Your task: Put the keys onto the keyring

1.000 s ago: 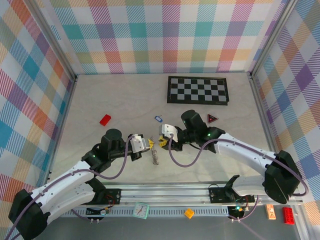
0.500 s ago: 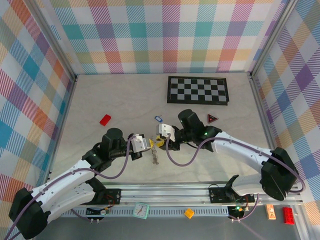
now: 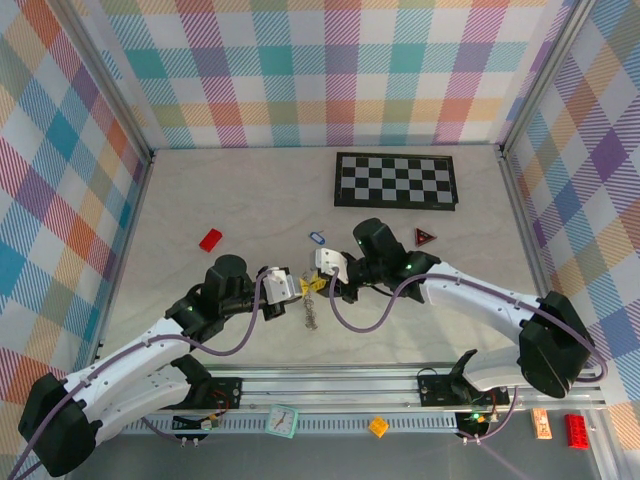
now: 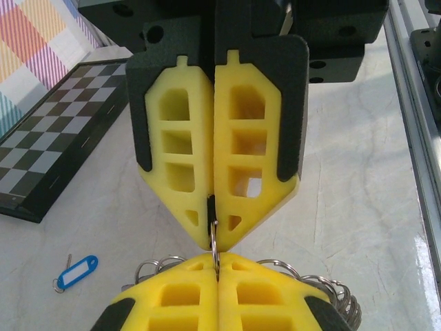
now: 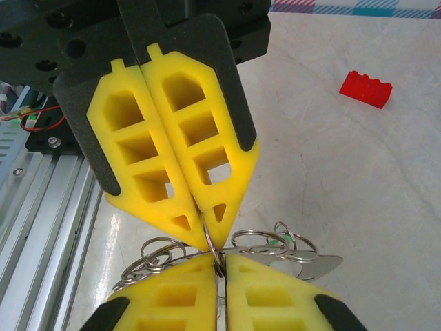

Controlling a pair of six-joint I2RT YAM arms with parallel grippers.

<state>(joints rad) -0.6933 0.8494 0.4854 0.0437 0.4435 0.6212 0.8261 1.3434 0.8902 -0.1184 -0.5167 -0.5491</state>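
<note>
Bright, even light falls from above, leaving only faint, soft shadows on the pale table in the top view, where the plaid walls lean outward toward the edges. In the wrist views the tabletop carries a glossy sheen, the keyring glints, and focus is crisp.

Top cam high, rear; wrist cams v. close, head-on, all on keyring
</note>
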